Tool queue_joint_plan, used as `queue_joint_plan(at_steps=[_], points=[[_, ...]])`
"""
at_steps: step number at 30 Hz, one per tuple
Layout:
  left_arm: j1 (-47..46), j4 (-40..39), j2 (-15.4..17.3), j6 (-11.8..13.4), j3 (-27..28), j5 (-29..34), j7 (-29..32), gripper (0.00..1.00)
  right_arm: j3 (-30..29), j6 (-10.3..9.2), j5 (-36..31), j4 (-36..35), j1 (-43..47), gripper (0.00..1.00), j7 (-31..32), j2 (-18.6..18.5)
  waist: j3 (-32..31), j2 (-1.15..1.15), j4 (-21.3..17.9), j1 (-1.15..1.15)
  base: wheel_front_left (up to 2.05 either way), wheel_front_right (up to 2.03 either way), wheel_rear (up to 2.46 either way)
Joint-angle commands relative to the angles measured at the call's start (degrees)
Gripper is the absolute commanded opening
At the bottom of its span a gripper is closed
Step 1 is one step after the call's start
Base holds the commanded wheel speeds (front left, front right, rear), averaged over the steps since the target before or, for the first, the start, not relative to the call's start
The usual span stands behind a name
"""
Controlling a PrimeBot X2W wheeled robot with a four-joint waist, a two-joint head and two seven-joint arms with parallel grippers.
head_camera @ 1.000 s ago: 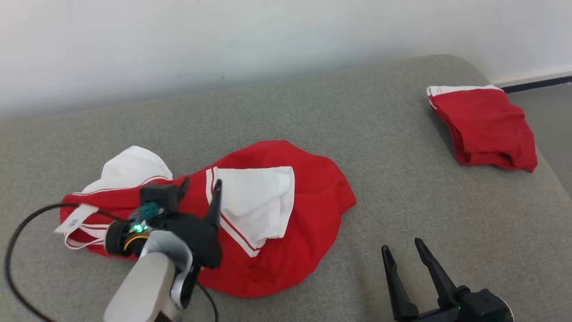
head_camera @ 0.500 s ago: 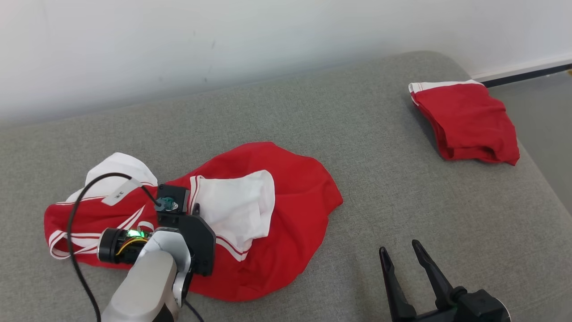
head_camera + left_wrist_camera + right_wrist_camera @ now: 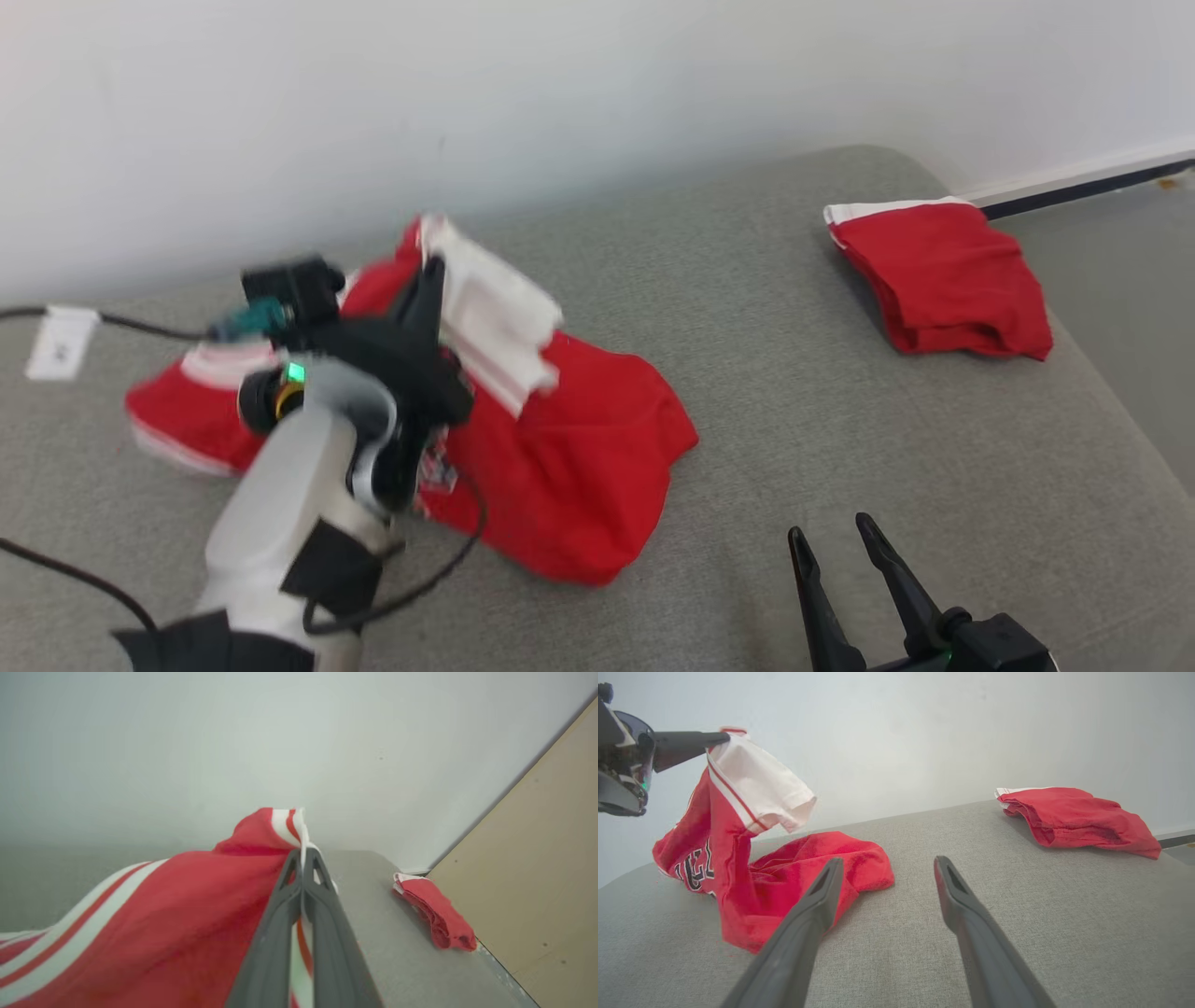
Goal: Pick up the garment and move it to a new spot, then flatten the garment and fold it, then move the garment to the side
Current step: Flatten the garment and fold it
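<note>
While the left gripper [image 3: 303, 858] clamps shut on the red jersey [image 3: 733, 858] at its striped sleeve seam, that end hangs raised, left; the rest lies on the grey couch [image 3: 840, 420]. Right gripper [image 3: 887, 865] open, near right. Folded red garment [image 3: 943, 280] far right.

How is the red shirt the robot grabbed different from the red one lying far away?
The grabbed shirt is pinched in the left gripper, partly lifted; the far garment lies free on the couch. The grabbed shirt hangs crumpled; the far garment is folded. Both are red with white trim.
</note>
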Motion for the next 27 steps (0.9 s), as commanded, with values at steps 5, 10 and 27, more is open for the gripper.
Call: queue_joint_plan(at_steps=[5, 10, 27], points=[[-7.25, -7.07, -0.56, -0.80, -1.46, -9.63, 1.85, 0.00, -0.11, -0.14, 0.80, -0.12, 0.53, 1.00, 0.01, 0.29, -0.90, 0.00, -3.69, 0.00, 0.00, 0.00, 0.00], [-12.20, -11.80, -0.60, -0.67, -5.13, -15.74, 0.53, 0.00, 0.08, -0.14, 1.18, 0.21, 0.95, 1.00, 0.00, 0.48, -1.40, 0.00, -5.60, 0.00, 0.00, 0.00, 0.00], [-24.30, -9.71, -0.52, 4.50, -13.45, -41.36, -11.43, 0.00, 0.62, -0.14, 0.83, 0.70, -0.68, 1.00, 0.00, 0.64, -1.37, 0.00, -3.17, 0.00, 0.00, 0.00, 0.00]])
